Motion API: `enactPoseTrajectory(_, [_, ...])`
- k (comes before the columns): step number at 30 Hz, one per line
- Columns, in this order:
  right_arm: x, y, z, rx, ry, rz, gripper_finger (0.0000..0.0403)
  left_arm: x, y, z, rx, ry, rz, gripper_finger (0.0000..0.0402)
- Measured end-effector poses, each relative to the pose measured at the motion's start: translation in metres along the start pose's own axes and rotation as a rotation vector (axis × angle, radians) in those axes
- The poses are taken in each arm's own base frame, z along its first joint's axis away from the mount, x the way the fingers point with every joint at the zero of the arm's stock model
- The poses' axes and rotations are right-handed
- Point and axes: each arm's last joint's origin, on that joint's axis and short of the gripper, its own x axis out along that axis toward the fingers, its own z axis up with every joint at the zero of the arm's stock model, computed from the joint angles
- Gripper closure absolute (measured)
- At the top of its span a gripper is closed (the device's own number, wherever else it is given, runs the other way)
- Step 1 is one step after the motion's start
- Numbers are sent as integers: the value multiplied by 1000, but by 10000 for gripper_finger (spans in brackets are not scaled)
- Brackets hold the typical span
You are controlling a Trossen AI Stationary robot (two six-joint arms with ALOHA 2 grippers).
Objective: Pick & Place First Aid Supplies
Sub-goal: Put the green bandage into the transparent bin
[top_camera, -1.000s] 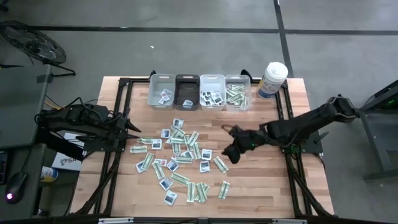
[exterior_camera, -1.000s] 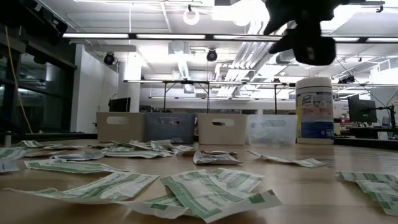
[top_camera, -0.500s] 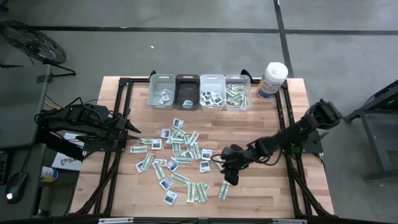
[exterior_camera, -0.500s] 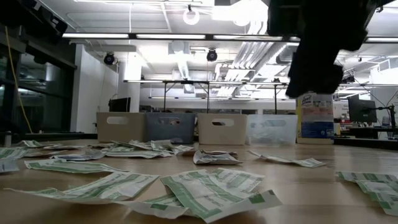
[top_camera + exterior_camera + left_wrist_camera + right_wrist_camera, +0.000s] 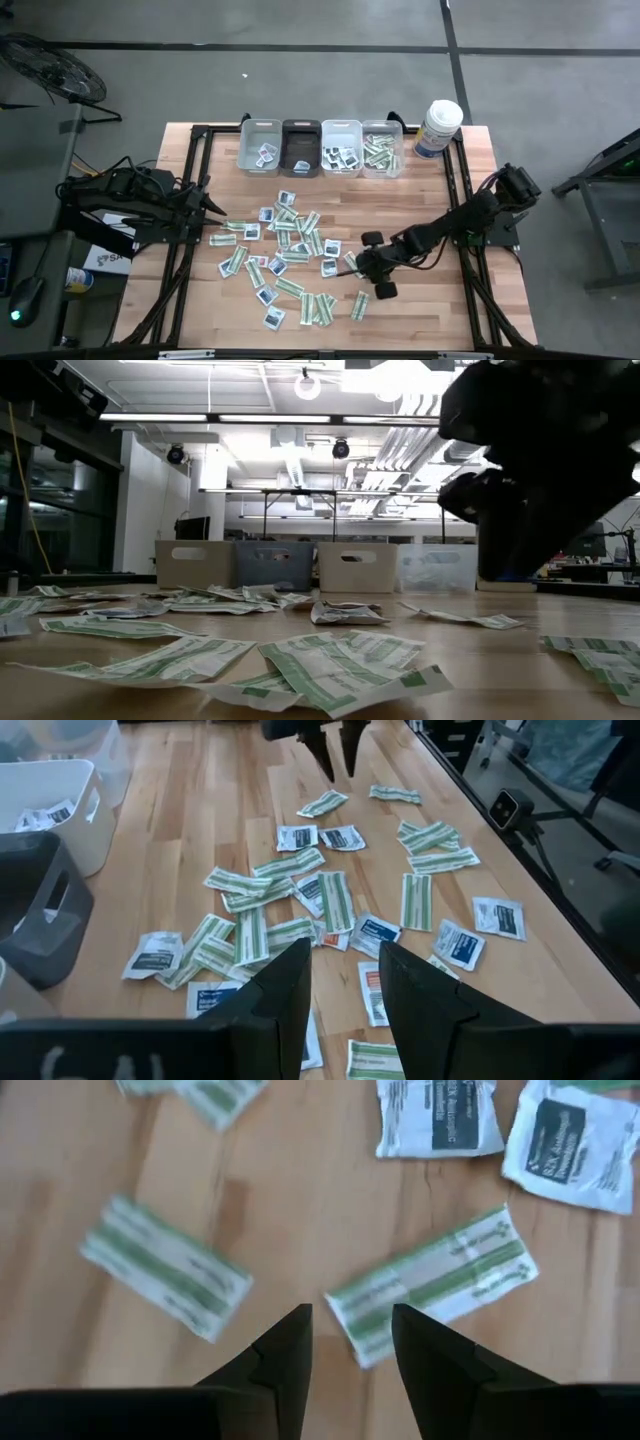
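Packets (image 5: 285, 255) everywhere, green strips and white squares with blue marks scattered over the middle of the counter (image 5: 420, 320), and the right pincer (image 5: 352, 262) is down low at the near right edge of that scatter. From its own wrist view its two dark fingers (image 5: 285, 1355) stand parted with nothing between them, and one green-striped strip (image 5: 432, 1283) lies flat on the wood just ahead, its end almost in the gap. A second green strip (image 5: 165, 1268) lies close beside it, apart from it, not touching.

That looks like the pick in hand: drop onto the near strip and pinch it. To do it well, the fingers should straddle the strip across its narrow width rather than along its length, since flat paper gives little to bite. Coming straight down and pressing lightly on the wood before closing would help catch an edge. The neighbour strip is the risk; any sideways drift may drag it along.

The four bins (image 5: 322, 146) wait at the far edge, some already holding packets, with a white canister (image 5: 438, 128) to their right. The left pincer (image 5: 340, 982) waits above the counter's left side, fingers parted a little, empty.
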Motion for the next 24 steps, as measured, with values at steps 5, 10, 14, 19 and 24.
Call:
enactPoseTrajectory(5, [0, -1, -5, -155, 56, -7, 269, 0, 0, 0, -11, 0, 0, 283])
enactPoseTrajectory(10, [0, -2, -5, -266, 55, -41, 265, 0, 0, 0, -11, -1, -6, 283])
enactPoseTrajectory(14, [0, -5, -4, -340, 50, -75, 247, 0, -1, 0, -11, -1, -26, 283])
enactPoseTrajectory(19, [3, -7, 2, -393, -3, -38, 212, 0, -1, 0, -16, -2, -30, 283])
enactPoseTrajectory(24, [9, -6, -1, -452, 18, -19, 193, 0, -1, 0, -21, -1, -19, 283])
